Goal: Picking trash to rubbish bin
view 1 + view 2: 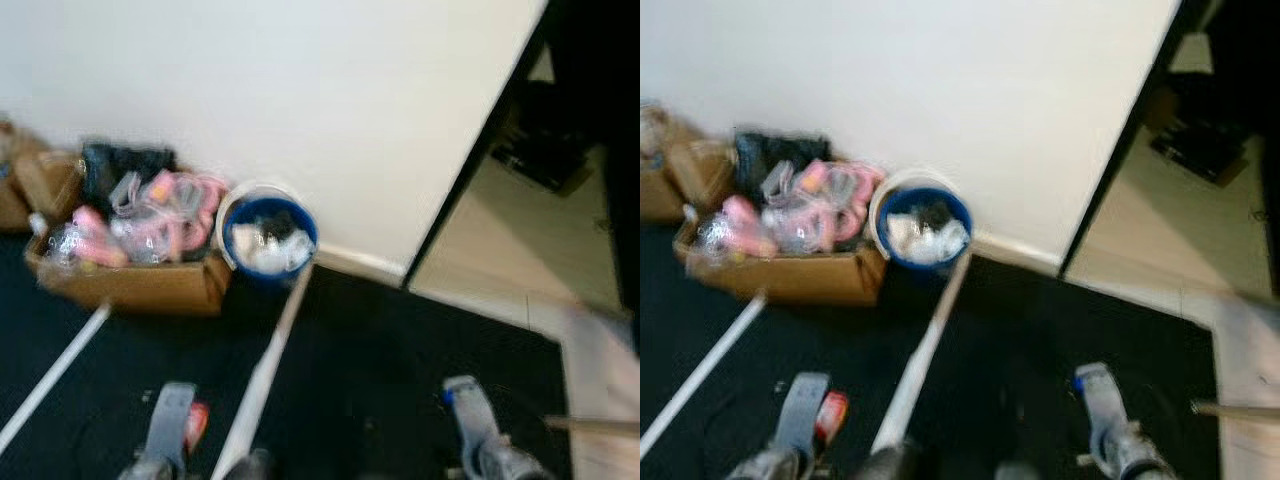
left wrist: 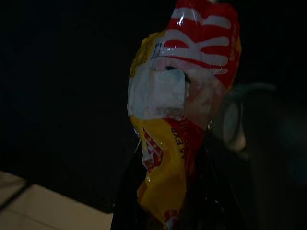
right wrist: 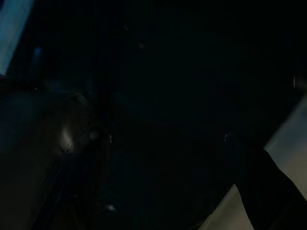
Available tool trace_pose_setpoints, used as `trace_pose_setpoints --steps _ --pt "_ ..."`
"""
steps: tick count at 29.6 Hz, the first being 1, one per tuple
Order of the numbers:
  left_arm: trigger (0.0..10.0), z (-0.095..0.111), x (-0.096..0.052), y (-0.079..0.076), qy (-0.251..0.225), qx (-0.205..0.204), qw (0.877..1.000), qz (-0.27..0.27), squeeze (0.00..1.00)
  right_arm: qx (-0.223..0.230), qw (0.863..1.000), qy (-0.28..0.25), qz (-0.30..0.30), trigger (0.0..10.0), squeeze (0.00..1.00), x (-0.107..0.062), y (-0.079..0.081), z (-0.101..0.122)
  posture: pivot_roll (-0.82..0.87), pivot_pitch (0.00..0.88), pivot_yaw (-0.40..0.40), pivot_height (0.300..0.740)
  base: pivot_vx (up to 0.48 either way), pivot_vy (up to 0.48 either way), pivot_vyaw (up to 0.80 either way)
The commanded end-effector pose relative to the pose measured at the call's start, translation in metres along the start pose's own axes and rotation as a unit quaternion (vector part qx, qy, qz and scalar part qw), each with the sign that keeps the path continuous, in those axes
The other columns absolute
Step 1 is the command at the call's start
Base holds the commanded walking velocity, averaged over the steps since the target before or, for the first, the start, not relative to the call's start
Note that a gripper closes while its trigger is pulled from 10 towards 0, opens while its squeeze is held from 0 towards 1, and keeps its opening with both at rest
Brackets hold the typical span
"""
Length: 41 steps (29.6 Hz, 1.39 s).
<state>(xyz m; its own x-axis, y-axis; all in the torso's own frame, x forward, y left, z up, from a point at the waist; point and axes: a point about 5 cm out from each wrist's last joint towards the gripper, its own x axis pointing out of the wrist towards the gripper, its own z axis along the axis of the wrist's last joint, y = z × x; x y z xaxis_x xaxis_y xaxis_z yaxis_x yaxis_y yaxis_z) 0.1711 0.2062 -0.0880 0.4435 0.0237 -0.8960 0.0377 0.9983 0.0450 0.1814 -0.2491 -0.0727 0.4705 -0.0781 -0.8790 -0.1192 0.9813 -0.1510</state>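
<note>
A crumpled red and yellow snack wrapper (image 2: 180,110) hangs between the dark fingers of my left gripper (image 2: 168,187), which is shut on it. In the blurred eye views the wrapper (image 1: 196,424) shows as a red patch beside my left arm (image 1: 168,425), low over the black floor. The rubbish bin (image 1: 266,238) is a blue bucket with a white rim and white rubbish inside. It stands against the white wall, well ahead of both arms. My right arm (image 1: 478,425) hangs low on the right, and its wrist view is very dark.
A cardboard box (image 1: 130,282) full of pink and clear packaging sits just left of the bin. White lines (image 1: 268,365) run across the black floor. A dark door frame (image 1: 470,165) on the right opens onto a pale floor (image 1: 520,250).
</note>
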Motion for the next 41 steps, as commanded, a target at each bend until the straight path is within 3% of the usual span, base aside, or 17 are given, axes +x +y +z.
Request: trace_pose_setpoints --steps 1,6,22,41 --pt "10.0 -0.0181 -0.0011 -0.0008 0.027 -0.004 1.0 -0.002 0.0 -0.002 1.0 0.009 0.001 10.0 0.0 -0.0001 0.0011 -0.0045 0.03 0.105 -0.011 0.74 0.0 0.0 0.76" --pt "10.0 -0.0181 -0.0011 -0.0009 0.026 -0.003 1.0 -0.004 0.0 0.002 1.0 0.006 0.0 10.0 0.0 0.0 0.0013 -0.0044 0.03 0.103 -0.01 0.74 0.0 0.0 0.76" --pt "10.0 -0.0177 -0.0011 0.0003 0.027 -0.007 1.0 0.002 0.0 0.006 1.0 0.007 0.0 10.0 0.0 0.0 0.0014 -0.0039 0.03 0.115 -0.007 0.74 0.0 -0.214 0.0" --pt "10.0 -0.0176 -0.001 -0.0006 0.03 -0.008 1.0 -0.003 0.0 -0.008 1.0 0.007 0.009 10.0 0.0 0.0 0.0017 -0.0028 0.03 0.118 -0.01 0.74 0.0 0.0 0.77"
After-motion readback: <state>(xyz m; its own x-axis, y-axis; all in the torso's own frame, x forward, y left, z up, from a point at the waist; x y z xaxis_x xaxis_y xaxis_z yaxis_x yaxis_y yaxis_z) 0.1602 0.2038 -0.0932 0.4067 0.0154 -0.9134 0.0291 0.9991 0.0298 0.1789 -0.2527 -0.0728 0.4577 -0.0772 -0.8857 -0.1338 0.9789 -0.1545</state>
